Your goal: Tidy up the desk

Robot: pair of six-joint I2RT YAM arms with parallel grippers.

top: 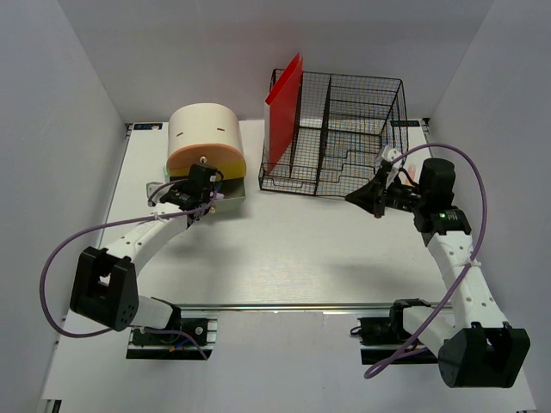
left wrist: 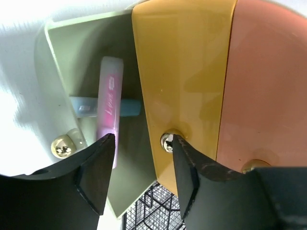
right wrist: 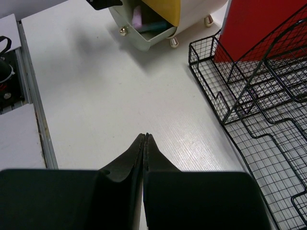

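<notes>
Right gripper (right wrist: 145, 136) above desk (right wrist: 96, 96)

On worktop (top: 284, 249): drawer box (top: 205, 138) rear left, wire basket (top: 344, 163) right of it. In basket's left end stands board (top: 284, 103).

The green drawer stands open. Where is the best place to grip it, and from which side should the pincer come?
Grip the gold knob on the front of the green drawer, coming from the near side of the desk, likely with the left pincer. The knob sticks out from the flat front, so the pincer can close around it.
</notes>
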